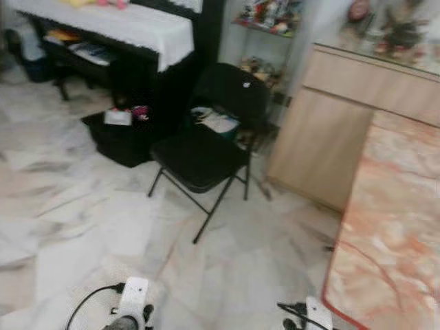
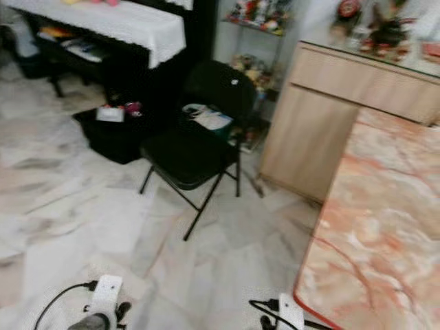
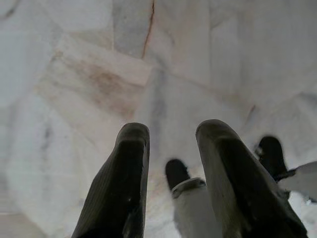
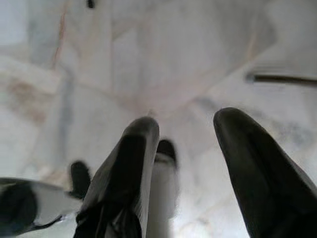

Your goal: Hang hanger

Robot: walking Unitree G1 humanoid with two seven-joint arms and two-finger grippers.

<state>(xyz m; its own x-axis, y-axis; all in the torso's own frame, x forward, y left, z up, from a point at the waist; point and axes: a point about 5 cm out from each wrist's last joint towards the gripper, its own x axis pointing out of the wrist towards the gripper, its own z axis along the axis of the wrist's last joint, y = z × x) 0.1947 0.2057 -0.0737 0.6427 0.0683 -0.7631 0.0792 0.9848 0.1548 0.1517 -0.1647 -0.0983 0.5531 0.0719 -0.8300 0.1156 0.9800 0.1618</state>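
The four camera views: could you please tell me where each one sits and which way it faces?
Left eye view: on the head, looking forward and down at a black folding chair on the marble floor; both arms' wrists show at the bottom edge.
Right eye view: beside it, same chair and a wooden cabinet.
Left wrist view: along the open left gripper, straight down at the floor and the robot's feet.
Right wrist view: along the open right gripper, also at floor and feet.

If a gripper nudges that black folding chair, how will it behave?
The black folding chair probably slides easily: thin metal legs on smooth marble floor. It looks light for its size. Pushed high on the backrest, it may tip or fold.
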